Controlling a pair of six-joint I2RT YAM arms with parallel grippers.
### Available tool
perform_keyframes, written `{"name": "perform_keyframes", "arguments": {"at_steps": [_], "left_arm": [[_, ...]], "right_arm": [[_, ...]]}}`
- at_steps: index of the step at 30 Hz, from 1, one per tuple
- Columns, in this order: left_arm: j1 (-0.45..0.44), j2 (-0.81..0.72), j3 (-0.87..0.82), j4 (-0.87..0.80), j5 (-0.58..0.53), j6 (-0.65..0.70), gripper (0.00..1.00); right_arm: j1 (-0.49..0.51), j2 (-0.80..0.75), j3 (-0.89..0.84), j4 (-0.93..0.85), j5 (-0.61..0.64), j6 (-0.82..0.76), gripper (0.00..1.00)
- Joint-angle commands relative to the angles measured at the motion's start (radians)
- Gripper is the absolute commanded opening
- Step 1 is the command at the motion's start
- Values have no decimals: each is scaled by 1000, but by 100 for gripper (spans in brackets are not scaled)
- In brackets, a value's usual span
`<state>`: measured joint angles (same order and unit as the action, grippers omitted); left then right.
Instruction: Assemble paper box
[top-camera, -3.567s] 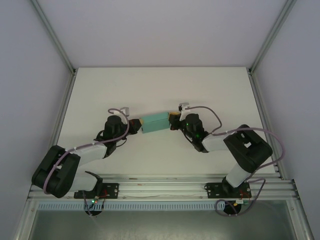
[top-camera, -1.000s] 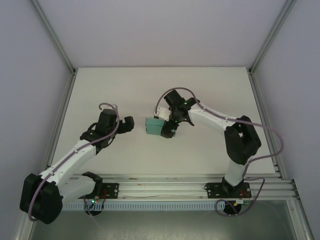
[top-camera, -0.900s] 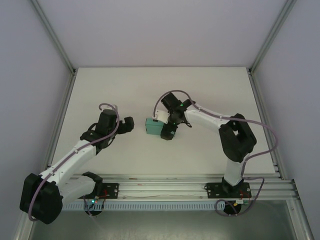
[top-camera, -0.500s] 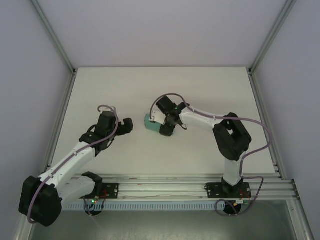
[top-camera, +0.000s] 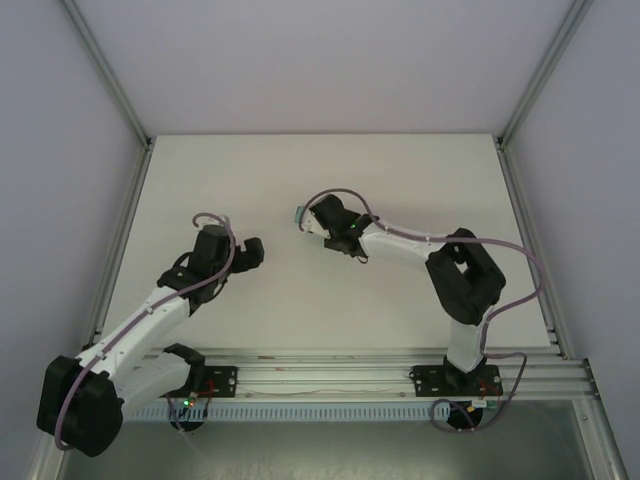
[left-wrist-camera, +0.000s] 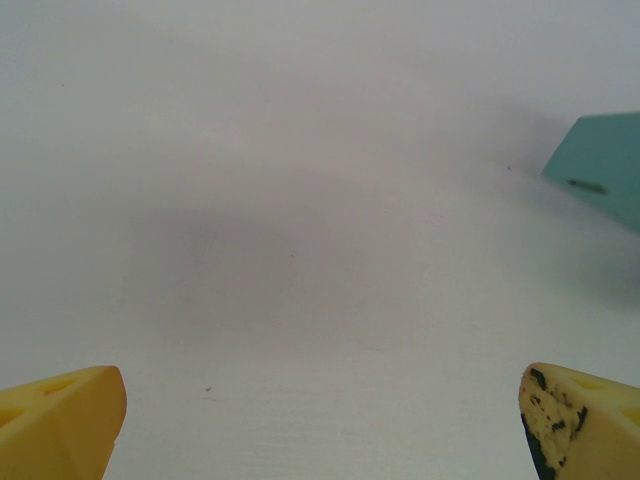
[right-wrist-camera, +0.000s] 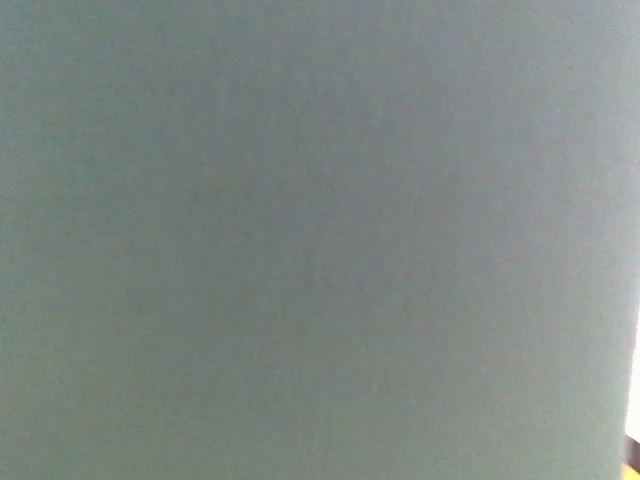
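The teal paper box (top-camera: 297, 215) lies near the table's middle, almost wholly covered from above by my right gripper (top-camera: 312, 220); only a thin teal edge peeks out at its left. In the right wrist view a flat teal face of the box (right-wrist-camera: 320, 240) lies right against the camera, and how the jaws stand is hidden. My left gripper (top-camera: 250, 250) hovers to the left of the box, apart from it, open and empty. In the left wrist view its yellow fingertips (left-wrist-camera: 60, 425) sit wide apart, with a corner of the box (left-wrist-camera: 600, 165) at the upper right.
The white table (top-camera: 420, 180) is bounded by an aluminium frame (top-camera: 120, 230) along its sides. The right arm's upper links (top-camera: 465, 280) stretch across the right half of the table.
My right gripper has turned nearly on the spot, coming down over the box and hiding it; the box has shifted slightly farther back. The left arm has moved away from the box and opened its gripper.
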<state>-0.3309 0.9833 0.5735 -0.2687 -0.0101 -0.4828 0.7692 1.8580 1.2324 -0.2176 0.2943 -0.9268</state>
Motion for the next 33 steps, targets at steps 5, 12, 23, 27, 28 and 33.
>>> {"name": "perform_keyframes", "arguments": {"at_steps": [5, 12, 23, 27, 28, 33], "left_arm": [[10, -21, -34, 8, -10, -35, 100], [8, -34, -53, 18, -7, -41, 100], [7, -11, -97, 182, 202, 28, 100], [7, 40, -104, 317, 360, 55, 100], [5, 54, -89, 313, 358, 61, 100], [6, 74, -25, 274, 88, 39, 100]], "right_arm": [[17, 75, -72, 215, 171, -141, 60], [63, 33, -179, 227, 172, -151, 88], [74, -225, -201, -86, -118, 45, 100], [-28, -282, -141, -92, -291, 188, 100], [-63, -283, -112, -107, -334, 231, 100], [-212, -292, -59, -3, -272, 540, 100]]}}
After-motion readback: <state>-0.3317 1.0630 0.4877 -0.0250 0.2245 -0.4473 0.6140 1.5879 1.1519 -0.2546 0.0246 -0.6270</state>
